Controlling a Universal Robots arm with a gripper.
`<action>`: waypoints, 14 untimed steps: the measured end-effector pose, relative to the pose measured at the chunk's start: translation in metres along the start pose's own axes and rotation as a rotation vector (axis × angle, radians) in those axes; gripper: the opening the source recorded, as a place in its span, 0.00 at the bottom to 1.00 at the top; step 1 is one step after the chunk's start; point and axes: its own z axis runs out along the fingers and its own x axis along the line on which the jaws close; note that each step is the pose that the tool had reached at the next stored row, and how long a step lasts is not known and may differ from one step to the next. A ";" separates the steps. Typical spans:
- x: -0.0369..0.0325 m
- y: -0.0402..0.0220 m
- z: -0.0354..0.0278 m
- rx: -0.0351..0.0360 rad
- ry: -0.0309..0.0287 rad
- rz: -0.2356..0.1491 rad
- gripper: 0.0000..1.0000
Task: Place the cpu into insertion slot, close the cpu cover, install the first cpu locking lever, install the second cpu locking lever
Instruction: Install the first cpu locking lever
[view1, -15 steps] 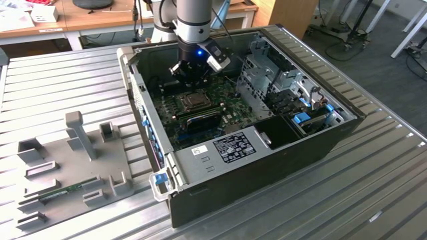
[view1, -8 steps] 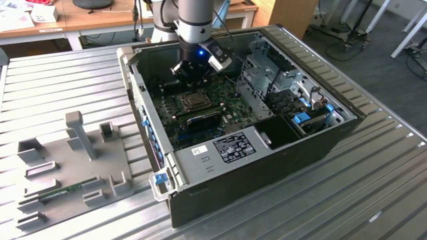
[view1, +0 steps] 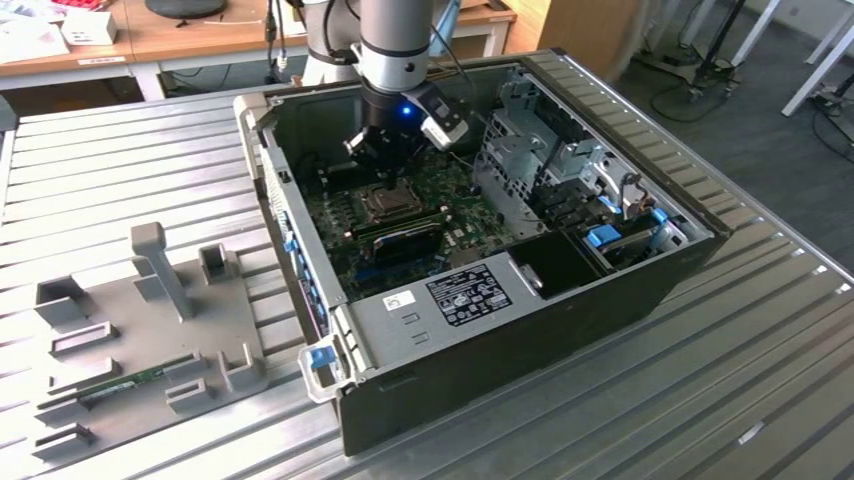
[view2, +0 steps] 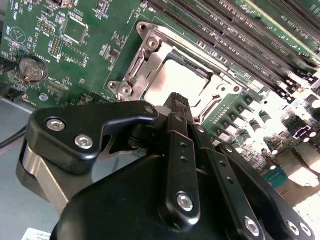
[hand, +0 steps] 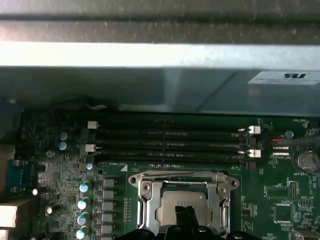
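**Q:** Where is your gripper, and what is it doing?

**A:** My gripper (view2: 178, 102) is down inside the case (view1: 667, 260), low over the socket; in the second wrist view my fingers (view2: 176, 107) come together into one narrow black tip, so I read them as closed, with nothing between them that I can see; the tip sits at the near edge of the cover (view2: 150, 60), touching it or just above it, I cannot tell which.

**Q:** And the cpu?

**A:** The cpu (view2: 175, 80) lies flat in the slot (hand: 182, 202); its pale metal top shows through the cover's window in both wrist views; the cover looks folded down over it, flat on the frame, so the chip seems seated and framed in.

**Q:** Why come in so close, fingers pinched?

**A:** My judgement: a thin closed tip fits in the tight space by the socket and can push on the cover or a lever there without snagging; I cannot make out a lever clearly enough to say whether either is hooked.

**Q:** What lies beyond?

**A:** The memory slots (hand: 170, 140) run just beside the socket on the board (hand: 280, 195); the case wall (hand: 150, 75) rises behind them; outside the case, on the table (view1: 120, 150), a grey fixture (view1: 147, 320) stands well apart, on the exterior view's left.
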 end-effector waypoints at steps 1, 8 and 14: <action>0.0000 0.0000 0.0000 0.0001 0.0000 0.000 0.10; -0.0001 -0.0001 -0.0018 0.0001 0.0000 0.000 0.10; -0.0001 -0.0019 -0.0020 0.0001 0.0000 0.000 0.10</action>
